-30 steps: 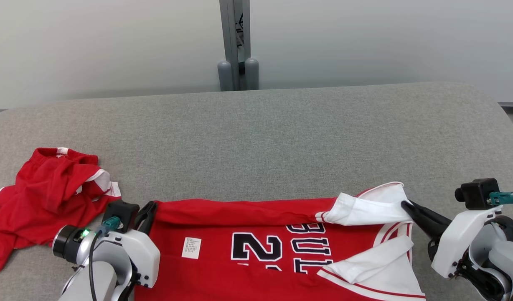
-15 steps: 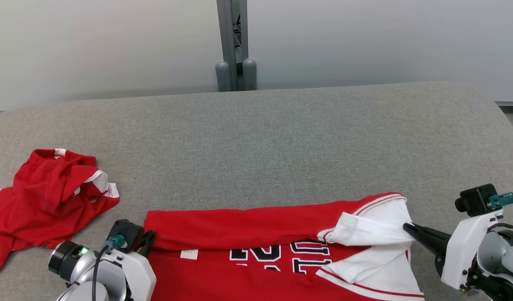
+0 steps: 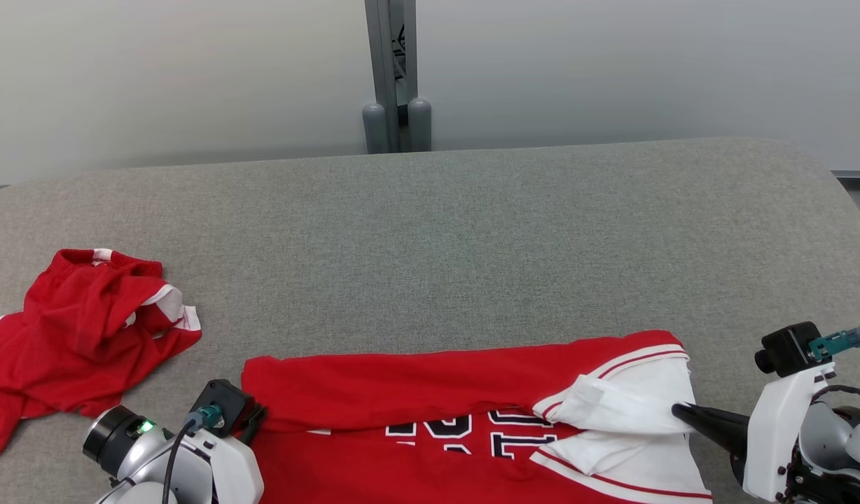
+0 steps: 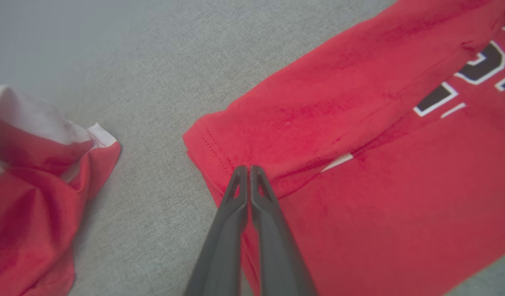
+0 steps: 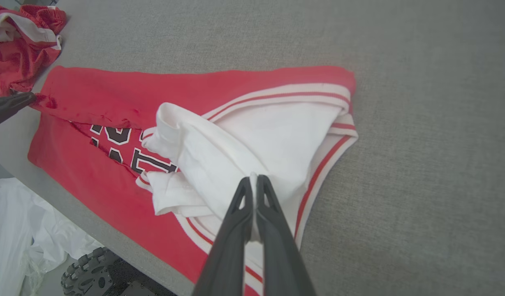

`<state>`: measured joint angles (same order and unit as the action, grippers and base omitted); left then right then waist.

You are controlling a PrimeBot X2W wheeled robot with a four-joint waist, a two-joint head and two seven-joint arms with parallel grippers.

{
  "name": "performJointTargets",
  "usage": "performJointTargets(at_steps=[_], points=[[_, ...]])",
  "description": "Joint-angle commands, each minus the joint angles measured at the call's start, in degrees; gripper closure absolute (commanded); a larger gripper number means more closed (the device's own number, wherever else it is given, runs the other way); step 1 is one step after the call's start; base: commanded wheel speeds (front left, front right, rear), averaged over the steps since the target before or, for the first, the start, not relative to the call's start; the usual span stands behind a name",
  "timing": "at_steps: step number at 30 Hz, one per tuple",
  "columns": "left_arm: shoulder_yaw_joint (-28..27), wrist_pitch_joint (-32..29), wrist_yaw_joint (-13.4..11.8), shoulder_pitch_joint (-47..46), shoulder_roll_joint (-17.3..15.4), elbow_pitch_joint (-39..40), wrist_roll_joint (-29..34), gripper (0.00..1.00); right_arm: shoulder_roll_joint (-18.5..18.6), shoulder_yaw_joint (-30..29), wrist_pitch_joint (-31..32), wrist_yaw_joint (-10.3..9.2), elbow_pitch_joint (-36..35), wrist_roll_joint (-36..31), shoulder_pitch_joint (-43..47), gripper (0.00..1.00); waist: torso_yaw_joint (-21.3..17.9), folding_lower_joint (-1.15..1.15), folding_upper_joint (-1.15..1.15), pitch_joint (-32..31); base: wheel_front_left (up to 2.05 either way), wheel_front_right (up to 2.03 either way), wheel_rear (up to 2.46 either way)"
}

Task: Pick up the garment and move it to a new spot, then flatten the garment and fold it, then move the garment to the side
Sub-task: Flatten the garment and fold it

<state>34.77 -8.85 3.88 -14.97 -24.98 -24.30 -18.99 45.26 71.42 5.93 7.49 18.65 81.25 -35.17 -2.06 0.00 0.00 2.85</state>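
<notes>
The garment (image 3: 402,381), a red jersey with dark lettering and white striped trim, lies along the near edge of the grey padded table (image 3: 472,231). Its far half is doubled over toward me and covers the upper part of the print. My left gripper (image 3: 255,414) is shut on the red hem corner, seen close in the left wrist view, where the gripper (image 4: 248,167) pinches the garment (image 4: 339,102). My right gripper (image 3: 675,408) is shut on the white shoulder cloth; in the right wrist view the gripper (image 5: 252,177) holds the garment (image 5: 154,90).
A second crumpled red and white piece of clothing (image 3: 80,329) lies at the table's left. A grey post (image 3: 391,77) stands behind the table. Past the near table edge are white cloth (image 5: 14,230) and a wheel (image 5: 84,267).
Both grippers have drawn the folded-over edge toward me. The fold now covers more of the lettering and nearly hides the white label.
</notes>
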Motion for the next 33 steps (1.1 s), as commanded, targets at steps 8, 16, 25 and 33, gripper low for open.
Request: performJointTargets(at_steps=[8, 16, 25, 33], points=[[-0.15, -1.18, -1.67, 1.69, -1.36, 2.25, -0.21, 1.00, 1.49, 0.27, 3.91, 0.02, -1.20, 3.22, 1.69, 1.00, -0.15, 0.00, 0.00, -0.14, 0.00, 0.00, 0.00], [0.07, -1.97, -2.81, 2.11, -0.84, 2.73, -0.88, 1.00, 1.18, -0.29, 3.95, 0.02, -0.56, 3.62, 1.54, 0.24, -0.18, 0.00, 0.00, 0.43, 0.00, 0.00, 0.00], [-0.26, -8.12, -4.62, 2.69, -2.64, 3.19, -1.70, 0.00, 1.95, -0.01, 12.27, 0.02, 0.40, 10.39, 3.64, 0.00, -0.09, 0.00, 0.00, 1.12, 0.00, 0.00, 0.00], [-2.69, -4.43, -9.51, 3.26, -2.06, 5.13, -1.94, 0.00, 4.09, -1.52, 10.20, 0.02, 1.45, 10.63, 3.80, 0.00, -0.95, 0.00, 0.00, -0.24, 0.00, 0.00, 0.00]])
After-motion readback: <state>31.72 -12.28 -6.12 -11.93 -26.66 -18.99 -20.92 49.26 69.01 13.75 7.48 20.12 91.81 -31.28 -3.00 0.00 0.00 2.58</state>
